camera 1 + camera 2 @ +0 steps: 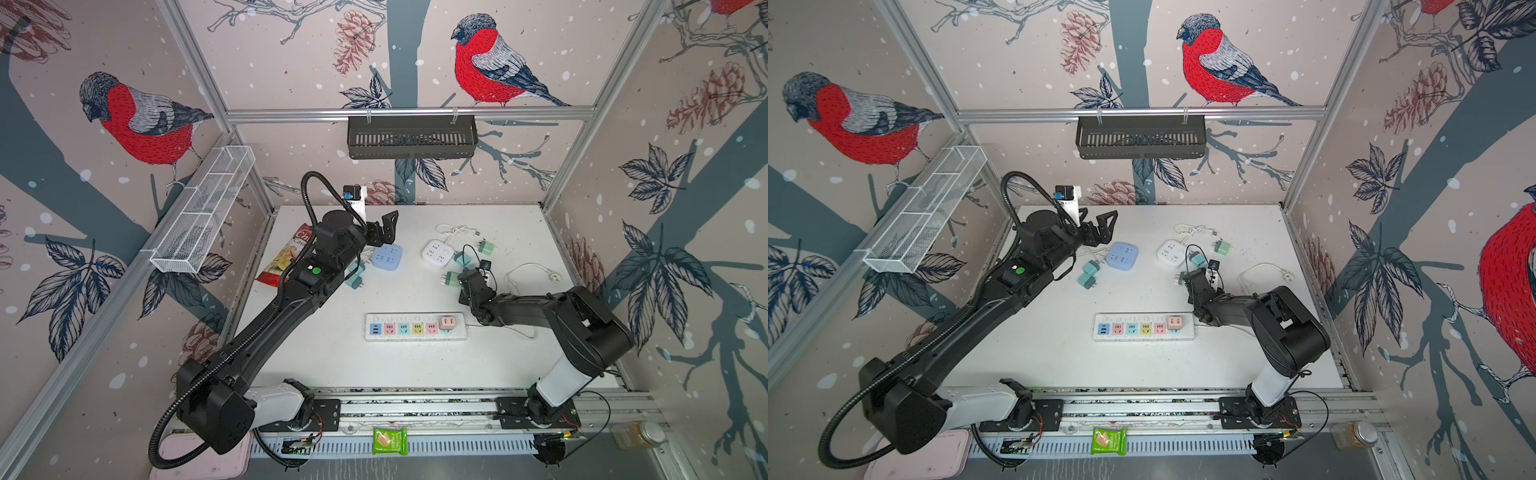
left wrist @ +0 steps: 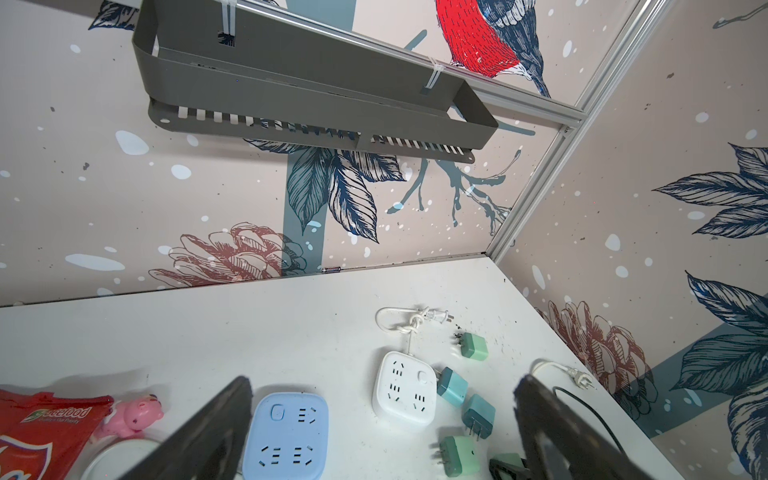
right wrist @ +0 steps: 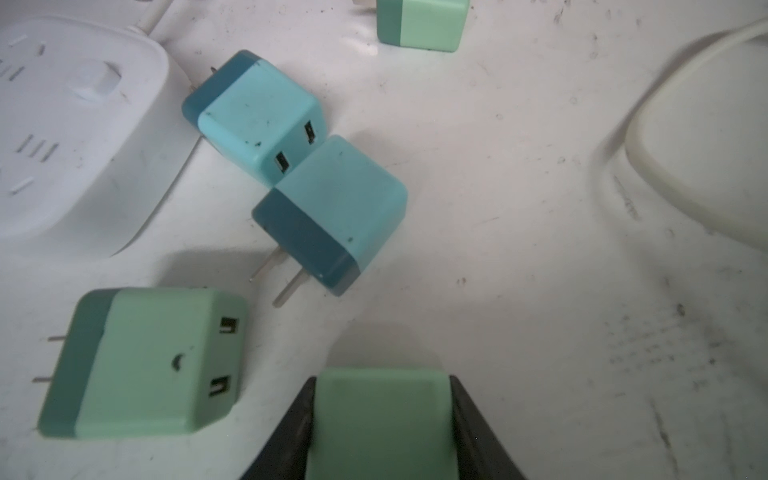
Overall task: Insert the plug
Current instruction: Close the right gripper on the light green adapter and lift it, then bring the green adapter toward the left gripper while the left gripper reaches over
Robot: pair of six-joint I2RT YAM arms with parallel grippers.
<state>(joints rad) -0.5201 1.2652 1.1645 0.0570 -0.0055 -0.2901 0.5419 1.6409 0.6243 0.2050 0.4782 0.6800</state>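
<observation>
In the right wrist view a light green plug (image 3: 380, 428) sits between the two black fingers of my right gripper (image 3: 382, 379), and both fingers press its sides just above the white table. In both top views this gripper (image 1: 467, 281) is right of centre, just behind the white power strip (image 1: 415, 328) with coloured sockets; the gripper hides the held plug there. A pink plug (image 1: 447, 322) sits in the strip's right end. My left gripper (image 1: 384, 232) hangs open at the back left, over a blue square socket block (image 2: 286, 436), holding nothing.
Loose around the held plug lie a green plug (image 3: 141, 361), two teal plugs (image 3: 257, 116) (image 3: 332, 212) and another green one (image 3: 424, 20). A white socket cube (image 1: 437, 250), a white cable (image 1: 536, 272), a red snack bag (image 1: 286, 259) and two teal plugs (image 1: 1089, 274) lie nearby.
</observation>
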